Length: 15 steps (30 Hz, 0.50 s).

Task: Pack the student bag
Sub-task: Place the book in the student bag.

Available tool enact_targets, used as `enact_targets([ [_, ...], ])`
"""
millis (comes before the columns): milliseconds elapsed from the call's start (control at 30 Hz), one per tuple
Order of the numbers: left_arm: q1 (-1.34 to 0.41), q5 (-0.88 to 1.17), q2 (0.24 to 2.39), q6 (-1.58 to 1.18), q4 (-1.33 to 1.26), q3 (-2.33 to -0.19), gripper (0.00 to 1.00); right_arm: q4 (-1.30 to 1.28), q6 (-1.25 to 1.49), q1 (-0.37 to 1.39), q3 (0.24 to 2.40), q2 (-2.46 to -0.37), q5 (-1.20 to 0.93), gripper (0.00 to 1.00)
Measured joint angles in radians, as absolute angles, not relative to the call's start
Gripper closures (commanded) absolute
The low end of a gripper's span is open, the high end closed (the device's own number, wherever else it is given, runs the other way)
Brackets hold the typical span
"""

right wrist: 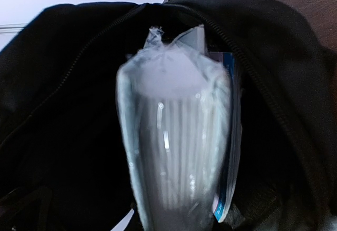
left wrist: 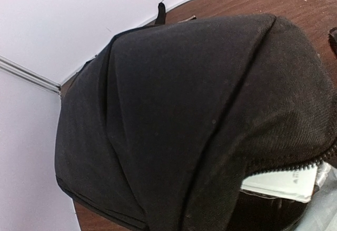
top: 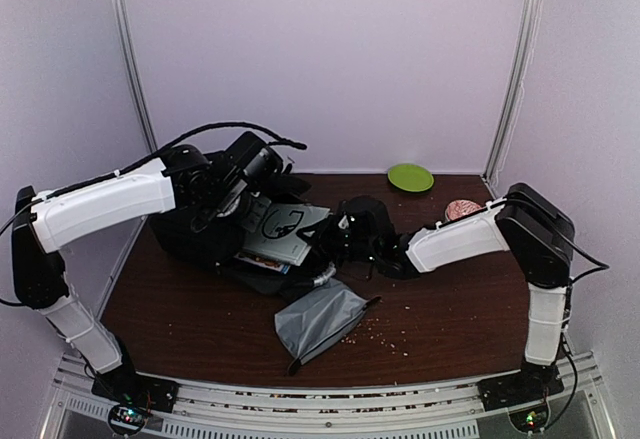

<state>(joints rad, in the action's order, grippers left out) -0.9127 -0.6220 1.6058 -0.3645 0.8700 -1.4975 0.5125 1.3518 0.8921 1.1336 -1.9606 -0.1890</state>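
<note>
**Student bag**: one, on back-left part of table, mouth facing right. Limp soft fabric, probably light but floppy; best taken at zip edge or handle.

**Left gripper**: closed, pinching upper flap, lifting mouth open.

**Right gripper**: jaws narrow, apparently gripping one clear plastic packet at bag mouth.

**Others:** one grey pouch towards front edge; one green plate at back edge.

The student bag is coloured black, the zip pouch grey, the far plate green, the table dark brown; the plastic packet is clear.
</note>
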Motion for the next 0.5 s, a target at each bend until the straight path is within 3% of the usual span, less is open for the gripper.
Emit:
enact_targets([
  [400, -0.91, -0.56, 1.593, -0.378, 0.818, -1.459, 1.0, 0.425, 1.358, 0.916, 1.42, -2.178, -0.227, 0.98],
  [500, -0.91, -0.558, 1.587, -0.386, 0.812, -1.45, 1.0, 0.406, 1.359, 0.922, 1.461, -2.203, -0.229, 0.74],
])
